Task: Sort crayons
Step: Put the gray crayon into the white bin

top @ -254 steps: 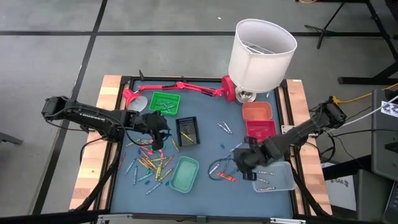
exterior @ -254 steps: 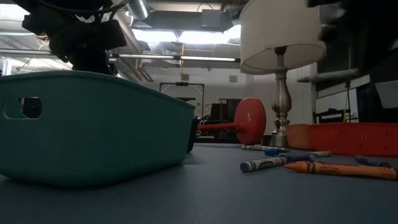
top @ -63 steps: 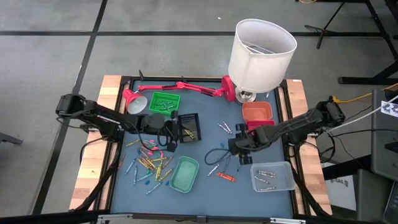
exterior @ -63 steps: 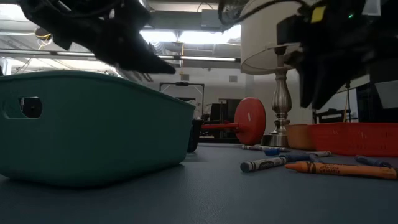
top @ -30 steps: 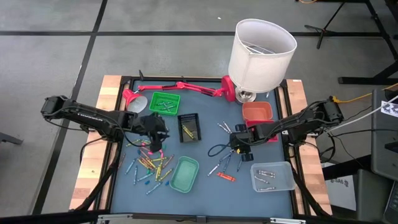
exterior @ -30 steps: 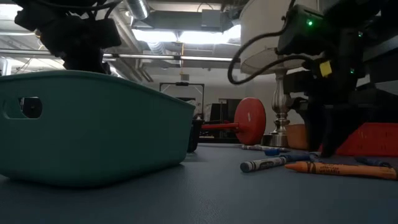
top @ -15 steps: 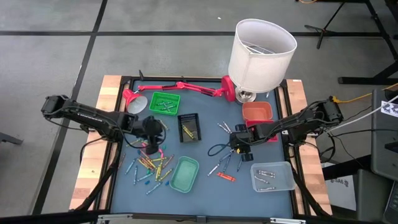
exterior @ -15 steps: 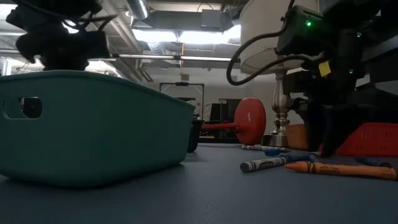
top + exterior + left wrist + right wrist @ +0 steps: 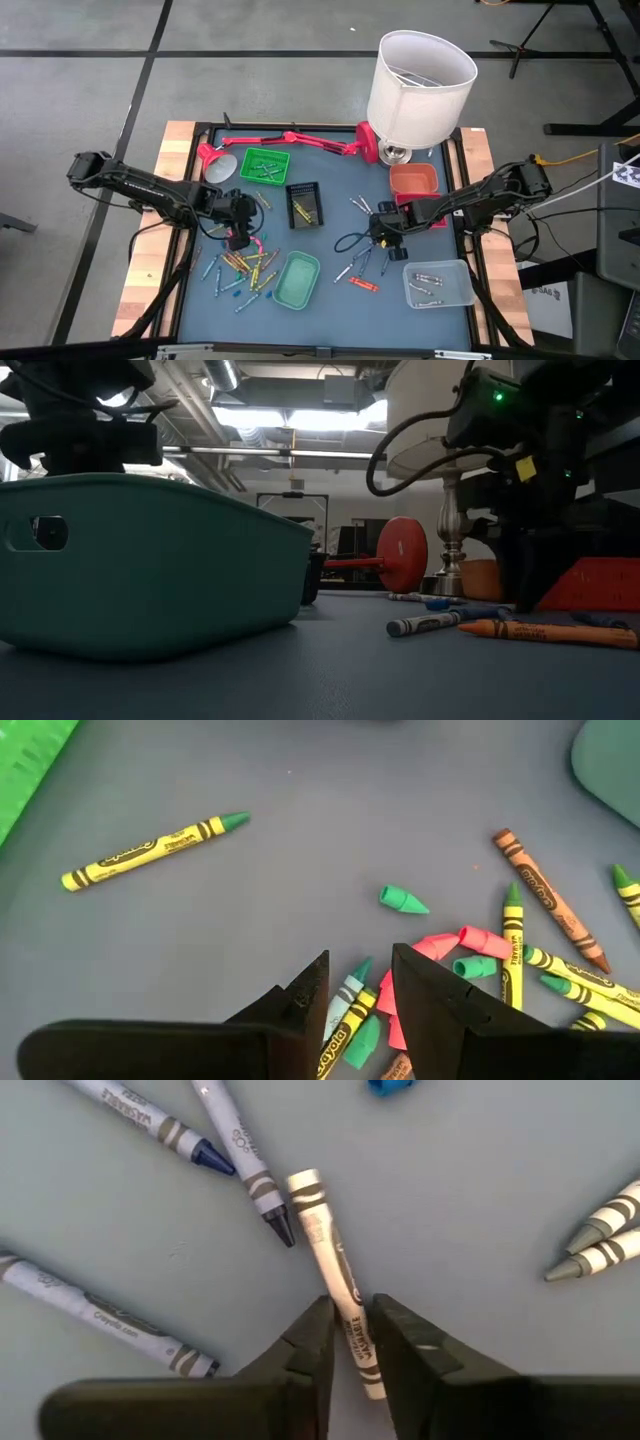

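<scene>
A white lampshade (image 9: 421, 85) towers over the far edge of the blue worktop (image 9: 330, 225), with a red desk lamp (image 9: 290, 141) lying flat beside it. Trays ring the surface: a teal tray (image 9: 297, 279) near the front, a green tray (image 9: 264, 164) and a black tray (image 9: 303, 206) toward the back, an orange tray (image 9: 413, 179) and a clear tray (image 9: 438, 284) on the right side.

The right gripper (image 9: 350, 1342) is down at the worktop right of centre, its fingers closed in on a silvery grey crayon (image 9: 336, 1278) — the two dark tips press either side of the paper wrapper. That crayon lies flat, its long axis running straight away from the gripper, blunt end farthest out. Other grey crayons (image 9: 172, 1130) lie angled nearby.

The left gripper (image 9: 357, 982) hangs over the pile of crayons (image 9: 245, 262) on the left side of the worktop, fingers slightly parted and holding nothing — pink, green and yellow pieces show between and just beyond its tips. A lone yellow crayon (image 9: 154, 850) lies apart from the pile, its green tip pointing toward the pile's side.
</scene>
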Motion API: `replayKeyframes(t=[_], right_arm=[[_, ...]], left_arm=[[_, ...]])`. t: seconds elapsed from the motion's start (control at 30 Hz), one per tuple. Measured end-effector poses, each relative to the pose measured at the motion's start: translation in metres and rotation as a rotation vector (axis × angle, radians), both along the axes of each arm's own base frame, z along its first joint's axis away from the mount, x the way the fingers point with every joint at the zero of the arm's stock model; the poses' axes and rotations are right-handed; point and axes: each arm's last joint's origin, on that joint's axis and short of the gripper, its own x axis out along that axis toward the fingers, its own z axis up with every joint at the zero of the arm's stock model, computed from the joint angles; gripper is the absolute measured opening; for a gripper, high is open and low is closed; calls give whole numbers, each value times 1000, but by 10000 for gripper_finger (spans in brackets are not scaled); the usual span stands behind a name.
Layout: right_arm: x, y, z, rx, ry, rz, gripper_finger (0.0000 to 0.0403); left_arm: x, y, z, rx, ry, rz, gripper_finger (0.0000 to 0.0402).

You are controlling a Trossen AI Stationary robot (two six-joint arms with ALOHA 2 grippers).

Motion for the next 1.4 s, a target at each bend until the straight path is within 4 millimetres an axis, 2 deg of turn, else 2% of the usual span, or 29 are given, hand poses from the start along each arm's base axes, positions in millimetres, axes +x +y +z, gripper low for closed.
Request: replayKeyframes(t=[0.33,0.57,0.73,0.9,1.17,1.27,1.4], right_arm=[[0,0,0,-1,-1,0,18],[3,0,4,-4,-9,-1,16],[13,2,16,-1,-37,-2,15],[22,3,36,-1,-30,-2,15],[38,11,83,21,-61,-34,15],[42,22,100,29,-91,-4,15],[42,48,120,49,-143,79,15]], left_arm=[[1,-24,1,-69,-37,-75,96],[-1,-43,-2,-112,-35,-98,96],[-2,-54,-9,-118,3,-122,96],[1,-64,-17,-106,33,-160,96],[7,-69,-31,-65,61,-159,96],[8,-69,-33,-40,61,-148,96],[9,-69,-32,-30,45,-141,96]])
